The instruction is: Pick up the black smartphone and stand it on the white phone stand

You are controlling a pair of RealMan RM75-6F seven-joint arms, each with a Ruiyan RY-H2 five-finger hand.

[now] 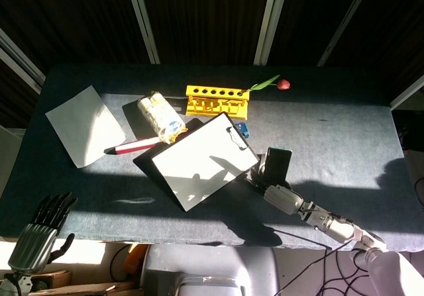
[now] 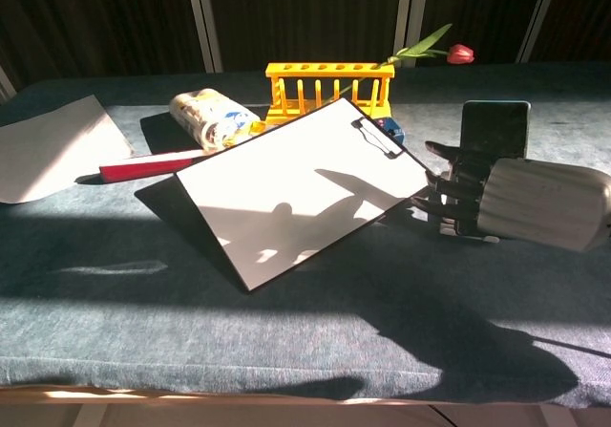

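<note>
The black smartphone [image 2: 495, 129] [image 1: 278, 161] stands upright, leaning back a little, right of the clipboard. My right hand [image 2: 458, 198] [image 1: 266, 185] holds it low down, dark fingers [image 2: 441, 186] spread across its lower part and reaching left past its edge. A thin white sliver of the phone stand [image 2: 472, 238] shows under the hand; the rest of the stand and the phone's foot are hidden. My left hand [image 1: 41, 233] hovers above the table's near left corner, fingers apart and holding nothing.
A black clipboard with a white sheet [image 2: 301, 183] lies tilted just left of the phone. Behind are a yellow tube rack [image 2: 329, 88], a small blue item [image 2: 387, 127], a tulip [image 2: 458, 53], a wrapped roll [image 2: 208, 117], a red pen [image 2: 143, 166] and loose paper [image 2: 48, 145].
</note>
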